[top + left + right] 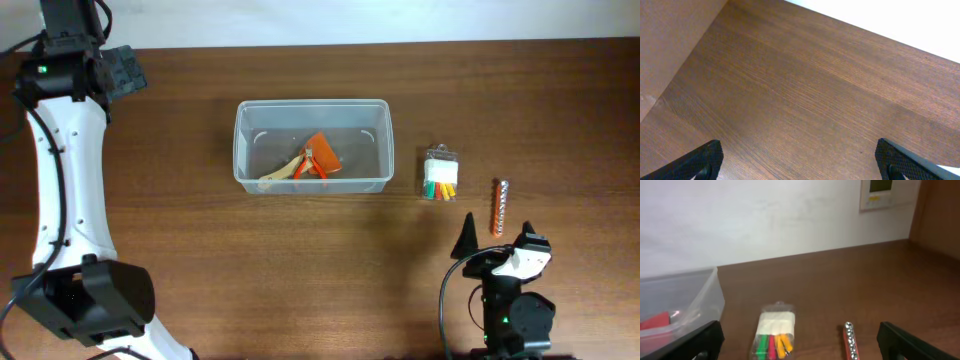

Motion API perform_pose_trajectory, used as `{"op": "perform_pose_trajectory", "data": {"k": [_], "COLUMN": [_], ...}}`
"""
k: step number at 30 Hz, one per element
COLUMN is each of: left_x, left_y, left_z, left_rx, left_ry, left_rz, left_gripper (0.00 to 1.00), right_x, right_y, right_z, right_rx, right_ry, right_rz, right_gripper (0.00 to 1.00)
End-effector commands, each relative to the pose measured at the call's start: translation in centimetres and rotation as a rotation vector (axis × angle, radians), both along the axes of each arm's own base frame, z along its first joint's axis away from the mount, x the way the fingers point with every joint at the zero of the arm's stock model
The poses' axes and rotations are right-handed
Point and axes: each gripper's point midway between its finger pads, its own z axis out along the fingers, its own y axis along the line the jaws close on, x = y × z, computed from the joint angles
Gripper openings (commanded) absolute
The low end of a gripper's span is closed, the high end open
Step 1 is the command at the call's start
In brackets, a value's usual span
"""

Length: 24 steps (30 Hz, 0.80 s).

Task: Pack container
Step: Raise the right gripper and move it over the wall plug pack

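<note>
Overhead view: tub (245, 150) stands on the desk (200, 260), back of centre; inside it lie an orange piece (322, 157) and a pale strip (280, 173), touching each other. Packet (440, 174) of coloured pieces lies just right of the tub, apart from it; a beaded stick (500, 207) lies near the packet, further right. Right jaws stand wide open, gripping nothing, near the front edge, just short of the stick; the right wrist view shows packet and stick ahead, tub at left. Left jaws stand wide open, gripping nothing, over bare desk at the far left, well apart from the tub.
</note>
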Motion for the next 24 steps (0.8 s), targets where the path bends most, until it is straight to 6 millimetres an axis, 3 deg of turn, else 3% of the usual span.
{"op": "perform_pose_trajectory", "data": {"k": [1, 3, 9, 14, 16, 21, 24], "left_x": [-0.2, -0.2, -0.2, -0.2, -0.2, -0.2, -0.2], "left_y": [0.3, 0.3, 0.3, 0.3, 0.3, 0.3, 0.3], "left_z": [0.7, 0.7, 0.7, 0.7, 0.7, 0.7, 0.7], "left_rx": [0.003, 0.003, 0.003, 0.003, 0.003, 0.003, 0.003], "left_ry": [-0.018, -0.018, -0.018, -0.018, -0.018, -0.018, -0.018], "left_rz": [0.018, 0.018, 0.018, 0.018, 0.018, 0.018, 0.018], "left_gripper": [0.99, 0.99, 0.99, 0.99, 0.99, 0.99, 0.99], "right_x": [0.0, 0.0, 0.2, 5.3, 8.6, 14.2, 15.8], "right_y": [-0.1, -0.1, -0.1, 1.8, 2.8, 3.5, 3.5], "right_z": [1.1, 2.6, 10.5, 17.4, 19.9, 22.5, 22.2], "right_rx": [-0.003, -0.003, -0.047, -0.105, -0.096, -0.065, -0.053], "right_ry": [-0.054, -0.098, -0.154, -0.068, 0.034, 0.319, 0.421], "right_rz": [-0.002, -0.001, -0.003, 0.105, 0.171, 0.220, 0.224], "right_gripper": [0.99, 0.99, 0.99, 0.99, 0.99, 0.99, 0.99]}}
